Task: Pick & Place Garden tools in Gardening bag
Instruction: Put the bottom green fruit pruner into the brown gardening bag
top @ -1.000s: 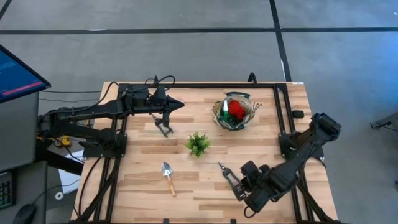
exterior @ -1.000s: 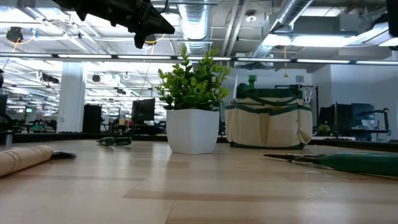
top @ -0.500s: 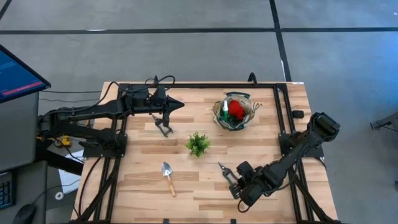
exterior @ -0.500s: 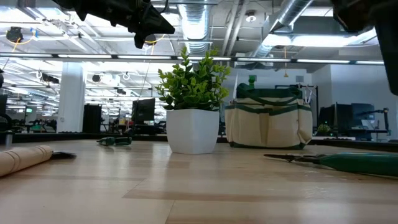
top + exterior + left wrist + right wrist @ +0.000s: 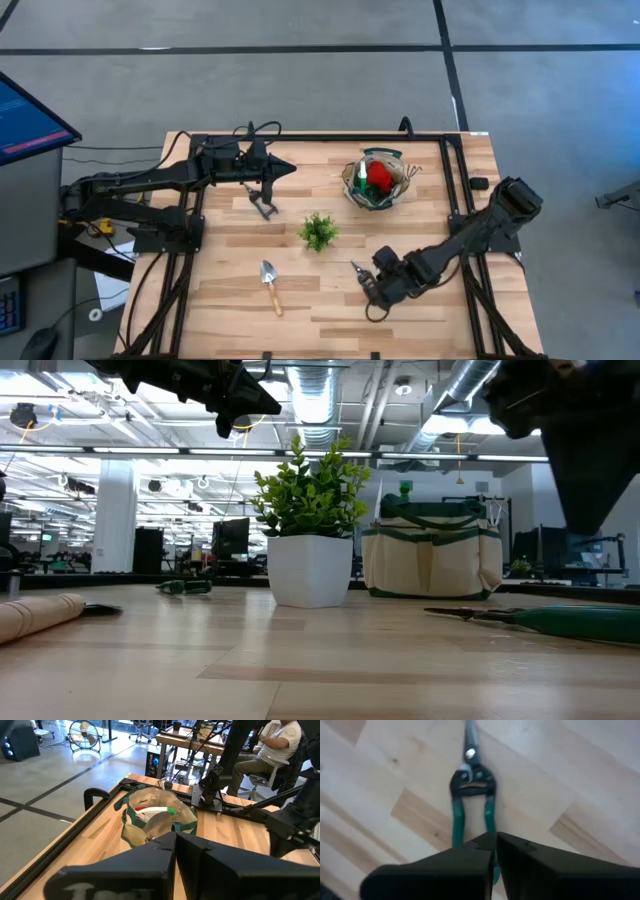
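Green-handled pruning shears [image 5: 472, 785] lie flat on the table near its front, also in the low view [image 5: 540, 618]. My right gripper [image 5: 496, 836] hangs shut just above their handles [image 5: 368, 283], touching nothing. A wooden-handled trowel [image 5: 270, 285] lies at the front left. A small dark tool [image 5: 262, 203] lies below my left gripper [image 5: 285, 168], which is shut and empty above the table's far left. The beige bag [image 5: 378, 180] with a dark green rim stands at the far right and holds red gloves [image 5: 379, 175] and a green spray bottle [image 5: 360, 180].
A small leafy plant in a white pot [image 5: 318, 231] stands mid-table between the bag and the trowel. A black frame [image 5: 455, 180] runs along the table's edges. A person sits beyond the table in the left wrist view [image 5: 270, 750].
My right gripper has moved down and slightly toward the table's left and far edges and now hangs over the shears' handles. In the low view it has come in at the upper right. The shears have stayed where they were.
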`<state>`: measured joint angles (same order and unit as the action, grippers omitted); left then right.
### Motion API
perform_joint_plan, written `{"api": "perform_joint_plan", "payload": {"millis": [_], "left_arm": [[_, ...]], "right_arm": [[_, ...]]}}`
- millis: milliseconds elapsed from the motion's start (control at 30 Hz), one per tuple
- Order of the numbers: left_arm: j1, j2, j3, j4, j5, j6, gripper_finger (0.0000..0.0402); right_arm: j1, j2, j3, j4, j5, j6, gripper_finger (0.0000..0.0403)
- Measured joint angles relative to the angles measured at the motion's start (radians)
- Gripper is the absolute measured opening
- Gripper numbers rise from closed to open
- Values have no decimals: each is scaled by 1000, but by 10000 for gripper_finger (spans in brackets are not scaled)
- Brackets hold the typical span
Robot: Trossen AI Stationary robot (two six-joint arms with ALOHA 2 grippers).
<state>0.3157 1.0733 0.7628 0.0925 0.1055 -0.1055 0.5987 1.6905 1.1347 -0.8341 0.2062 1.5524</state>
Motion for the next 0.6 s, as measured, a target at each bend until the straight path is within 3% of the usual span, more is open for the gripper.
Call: {"api": "perform_joint_plan", "payload": {"millis": [400, 600], "left_arm": [[0, 0, 0, -3, 0, 0, 1], [0, 0, 0, -4, 0, 0, 1]], "right_arm": [[-34, 19, 2, -10, -72, -30, 176], [-21, 114, 0, 29, -139, -44, 192]]}}
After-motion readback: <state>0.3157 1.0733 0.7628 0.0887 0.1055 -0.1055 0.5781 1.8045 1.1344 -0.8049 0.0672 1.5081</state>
